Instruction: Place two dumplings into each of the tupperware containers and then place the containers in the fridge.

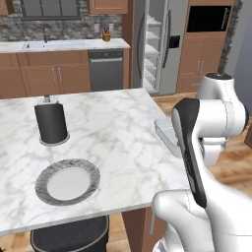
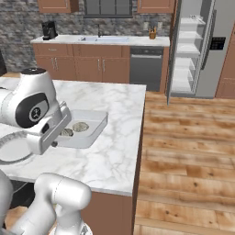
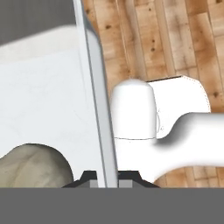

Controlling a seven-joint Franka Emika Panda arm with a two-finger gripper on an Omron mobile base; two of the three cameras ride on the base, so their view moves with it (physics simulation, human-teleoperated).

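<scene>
Round grey plate (image 1: 67,181) far left on marble worktop (image 1: 113,128), bare, out of way. Tupperware container (image 2: 89,128) held up above worktop, two dumplings (image 2: 81,126) inside. Tool (image 3: 107,181) clamped on container rim, thin wall between fingertips. Risk: narrow one-sided grip, tray tilts in air, dumplings roll out. Fridge (image 2: 202,46) well apart at right, door open; long carry, slip likely.

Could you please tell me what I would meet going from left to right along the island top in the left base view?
Black cylindrical holder → round grey plate → tupperware container, partly hidden by the arm.
</scene>
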